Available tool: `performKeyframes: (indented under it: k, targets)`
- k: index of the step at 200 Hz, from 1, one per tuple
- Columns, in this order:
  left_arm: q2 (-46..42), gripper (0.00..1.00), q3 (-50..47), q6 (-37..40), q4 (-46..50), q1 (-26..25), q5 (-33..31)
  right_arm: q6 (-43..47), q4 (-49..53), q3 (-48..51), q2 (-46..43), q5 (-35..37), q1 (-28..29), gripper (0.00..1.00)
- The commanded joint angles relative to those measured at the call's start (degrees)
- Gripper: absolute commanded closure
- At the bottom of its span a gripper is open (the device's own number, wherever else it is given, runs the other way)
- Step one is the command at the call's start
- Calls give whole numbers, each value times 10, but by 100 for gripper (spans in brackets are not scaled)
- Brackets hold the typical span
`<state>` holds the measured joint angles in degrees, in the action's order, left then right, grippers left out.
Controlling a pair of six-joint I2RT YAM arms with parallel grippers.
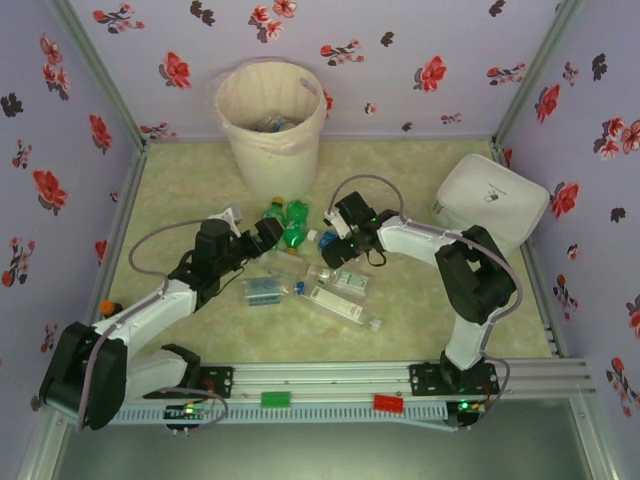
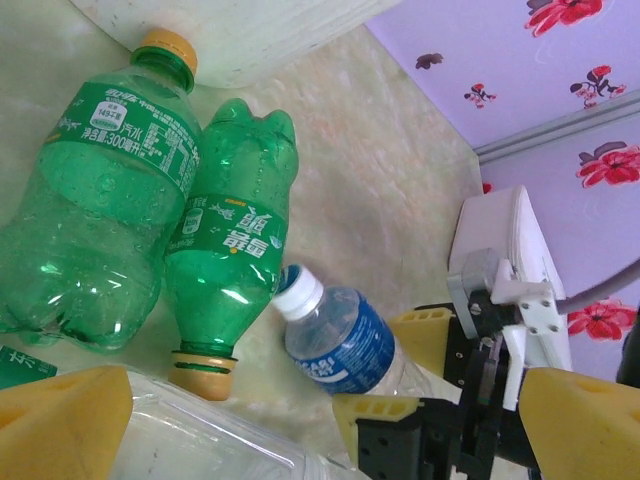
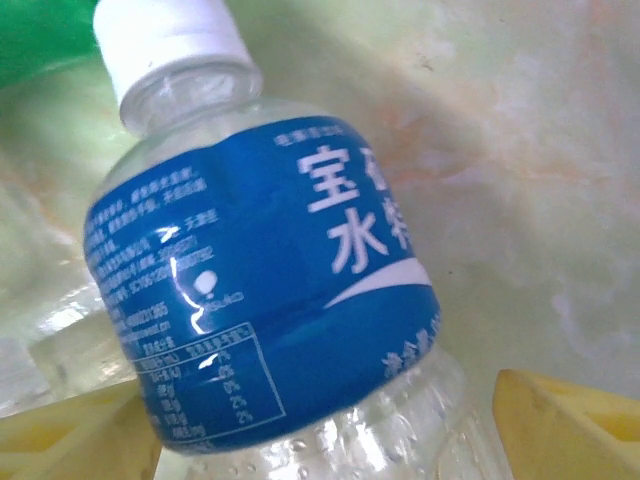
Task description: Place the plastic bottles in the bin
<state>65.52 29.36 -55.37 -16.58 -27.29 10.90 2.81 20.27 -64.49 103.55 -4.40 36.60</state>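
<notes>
Straddling the blue-labelled bottle point(image 3: 262, 300) — right pincer point(image 3: 320, 430), jaws apart

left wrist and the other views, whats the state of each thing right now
left gripper: open, above a clear bottle
right gripper: open, one finger on each side of the blue-label bottle
blue-label bottle: lying down, white cap on
green bottles: two lying side by side, capped, necks pointing opposite ways
clear bottle: lying down
bin: upright, bag-lined, some bottles inside
</notes>
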Motion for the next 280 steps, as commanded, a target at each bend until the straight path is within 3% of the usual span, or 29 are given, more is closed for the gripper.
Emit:
performKeyframes:
  k: [1,32,59,91,142,202,280]
  targets:
    - [1,0,9,5,-19,-4,-14,-5,-14,9,21,20,-7,19]
    - [15,0,21,11,-18,-10,-17,-13,-33,23,19,9,-13,28]
    - [34,0,37,12,-16,-26,-18,-21,-69,42,-6,-1,-21,43]
    - [47,0,49,1,-46,-53,-21,-26,-94,55,-57,-3,-32,50]
    - [61,0,74,-12,-136,-100,-22,-87,-127,83,-178,-38,-31,52]
    - [84,0,129,21,-160,-148,-44,-181,-224,163,-301,-85,-4,52]
    - [121,0,153,27,-154,-180,-47,-220,-285,203,-334,-111,25,51]
